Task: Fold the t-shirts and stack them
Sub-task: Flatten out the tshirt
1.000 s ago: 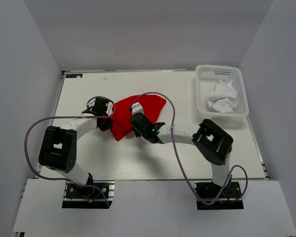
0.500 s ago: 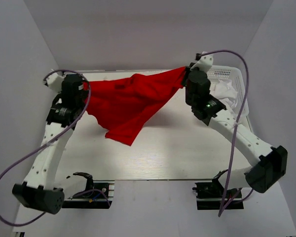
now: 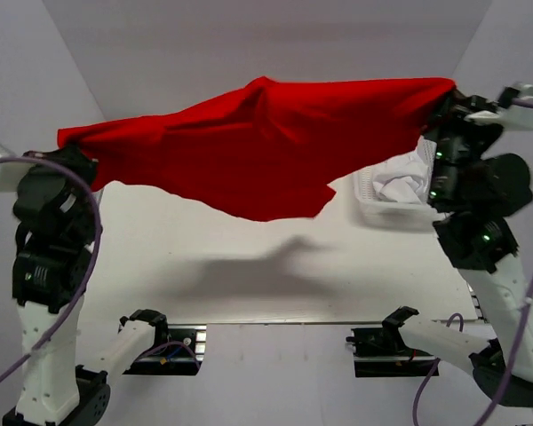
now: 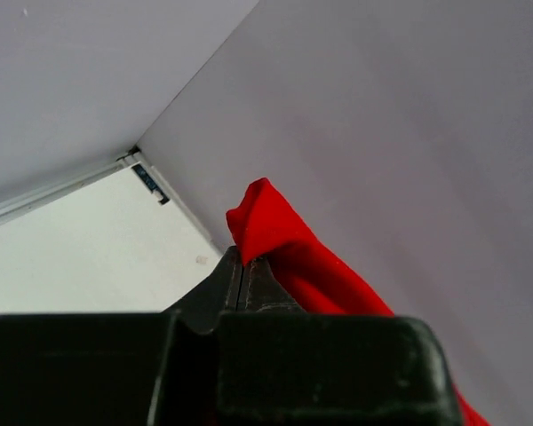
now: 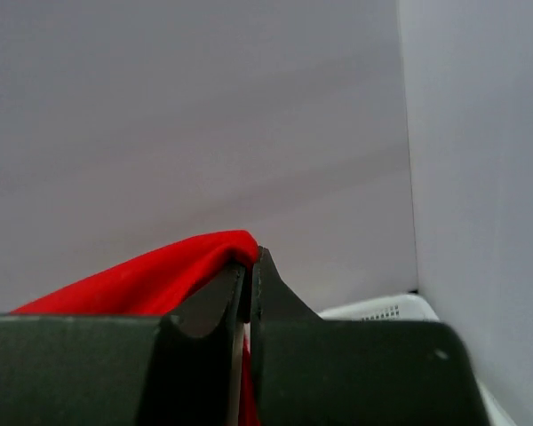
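Note:
The big red t-shirt (image 3: 266, 142) hangs stretched wide, high above the table, between both arms. My left gripper (image 3: 75, 151) is shut on its left corner; in the left wrist view the red cloth (image 4: 293, 253) bunches out past the closed tips (image 4: 242, 266). My right gripper (image 3: 440, 111) is shut on the right corner, with red cloth (image 5: 160, 271) pinched beside the tips (image 5: 249, 266). The shirt's lower edge sags to a point over the table's middle. A crumpled white t-shirt (image 3: 400, 182) lies in the basket (image 3: 382, 211).
The white lattice basket stands at the table's back right, below my right gripper; its rim (image 5: 373, 309) shows in the right wrist view. Grey walls close in the back and both sides. The white table (image 3: 231, 266) carries the shirt's shadow.
Both arms have risen and spread far apart, lifting the red t-shirt from a heap on the table to a wide span held high in the air.

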Available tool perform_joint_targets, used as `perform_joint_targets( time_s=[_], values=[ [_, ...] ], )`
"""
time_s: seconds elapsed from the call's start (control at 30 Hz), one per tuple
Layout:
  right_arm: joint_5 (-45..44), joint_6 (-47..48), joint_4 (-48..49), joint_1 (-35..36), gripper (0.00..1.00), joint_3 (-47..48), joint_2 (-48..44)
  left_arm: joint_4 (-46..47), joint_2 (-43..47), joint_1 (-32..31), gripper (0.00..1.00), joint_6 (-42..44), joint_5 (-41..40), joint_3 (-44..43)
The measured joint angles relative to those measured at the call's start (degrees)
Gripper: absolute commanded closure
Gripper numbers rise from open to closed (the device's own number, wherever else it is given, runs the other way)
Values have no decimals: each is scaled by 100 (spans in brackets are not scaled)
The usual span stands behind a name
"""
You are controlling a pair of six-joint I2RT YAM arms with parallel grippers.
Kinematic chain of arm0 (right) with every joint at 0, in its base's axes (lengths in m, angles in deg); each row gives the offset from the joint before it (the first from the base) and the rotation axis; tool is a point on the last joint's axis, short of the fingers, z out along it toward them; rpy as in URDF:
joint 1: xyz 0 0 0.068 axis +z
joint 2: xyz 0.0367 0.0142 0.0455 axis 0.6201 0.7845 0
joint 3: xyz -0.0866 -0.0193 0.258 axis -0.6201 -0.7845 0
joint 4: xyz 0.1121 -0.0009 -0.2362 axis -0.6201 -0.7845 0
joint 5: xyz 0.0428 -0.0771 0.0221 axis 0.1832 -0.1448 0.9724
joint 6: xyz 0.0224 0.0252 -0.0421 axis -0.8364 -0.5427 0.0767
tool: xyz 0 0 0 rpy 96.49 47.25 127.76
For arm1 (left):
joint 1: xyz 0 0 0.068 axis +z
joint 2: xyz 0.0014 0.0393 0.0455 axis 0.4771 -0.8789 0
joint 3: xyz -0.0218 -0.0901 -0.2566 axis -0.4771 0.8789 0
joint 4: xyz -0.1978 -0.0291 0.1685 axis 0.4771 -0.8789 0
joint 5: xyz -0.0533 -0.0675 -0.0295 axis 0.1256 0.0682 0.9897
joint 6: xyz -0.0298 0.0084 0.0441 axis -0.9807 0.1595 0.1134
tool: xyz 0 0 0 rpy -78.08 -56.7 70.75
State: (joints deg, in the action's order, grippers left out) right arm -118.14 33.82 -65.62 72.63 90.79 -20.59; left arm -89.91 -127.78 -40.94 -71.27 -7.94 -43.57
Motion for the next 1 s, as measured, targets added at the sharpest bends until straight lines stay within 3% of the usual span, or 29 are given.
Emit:
perform_joint_targets(
  time_s=[0.23,0.43,0.6,0.77,0.8,0.87,0.9,0.97,1.0],
  values=[
    [389,109,-323,11,100,326,-538,157,804,-4,100,382,350,-319],
    [442,61,-717,9,100,415,-282,260,535,-4,100,654,562,-835],
    [369,-203,-861,-59,100,315,382,400,-396,4,100,800,385,-798],
    [568,-876,-1036,-472,100,-59,1687,389,-2275,120,99,708,-35,-640],
    [758,-1043,-1056,-579,100,-142,2068,391,-2667,162,92,688,-37,-608],
    [1154,-1314,-1185,-778,100,-247,2894,367,-3611,275,67,662,50,-496],
    [1399,-1421,-1261,-885,85,-225,3407,308,-4199,365,48,608,120,-498],
    [1777,-1526,-1449,-1021,67,-87,4284,72,-5268,546,36,546,267,-723],
    [1939,-1580,-1617,-1073,61,146,4789,-129,-5914,656,21,468,326,-1003]
  ],
)
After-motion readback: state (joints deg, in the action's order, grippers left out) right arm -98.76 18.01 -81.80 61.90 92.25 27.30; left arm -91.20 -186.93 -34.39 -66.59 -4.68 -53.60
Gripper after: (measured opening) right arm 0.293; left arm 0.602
